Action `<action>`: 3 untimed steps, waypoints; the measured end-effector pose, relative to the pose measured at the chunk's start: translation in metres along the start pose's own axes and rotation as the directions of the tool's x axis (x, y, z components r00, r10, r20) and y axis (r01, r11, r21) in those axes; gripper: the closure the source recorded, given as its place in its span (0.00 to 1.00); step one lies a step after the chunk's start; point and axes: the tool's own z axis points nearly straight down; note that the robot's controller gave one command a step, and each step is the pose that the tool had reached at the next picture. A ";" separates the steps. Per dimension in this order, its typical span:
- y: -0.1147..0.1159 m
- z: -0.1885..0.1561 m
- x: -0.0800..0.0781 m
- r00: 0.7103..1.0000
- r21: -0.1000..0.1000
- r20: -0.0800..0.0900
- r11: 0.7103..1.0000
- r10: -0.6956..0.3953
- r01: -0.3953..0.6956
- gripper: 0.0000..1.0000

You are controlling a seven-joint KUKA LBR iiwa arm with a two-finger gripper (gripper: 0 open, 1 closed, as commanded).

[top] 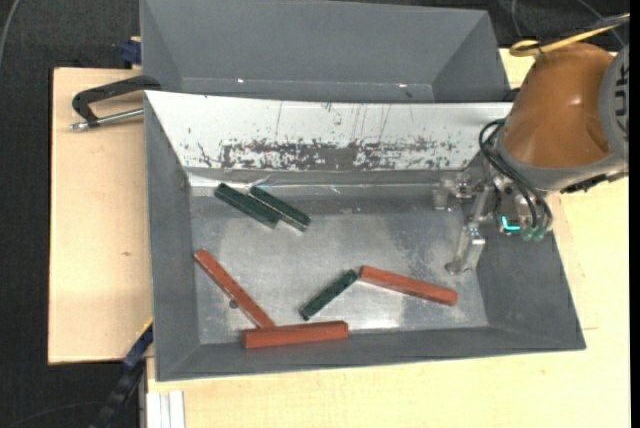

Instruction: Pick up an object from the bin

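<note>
My gripper hangs at the bin's right side, just above the floor, open with nothing between its fingers. One fingertip points down toward the floor and the other sits nearer the back wall. A red-brown flat bar lies just below and left of the lower fingertip, apart from it. A dark green short bar lies slanted at that bar's left end.
Another red-brown bar lies along the front wall, and a third one runs diagonally at front left. Two dark green bars lie together at back left. The arm's orange cover stands over the right rim.
</note>
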 end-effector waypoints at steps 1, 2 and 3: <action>0.061 0.064 0.042 0.975 -0.002 0.001 0.975 -0.220 0.220 0.00; 0.059 0.062 0.041 0.976 0.002 0.006 0.976 -0.218 0.218 1.00; 0.015 -0.129 -0.020 0.865 0.013 0.017 0.866 -0.501 0.501 1.00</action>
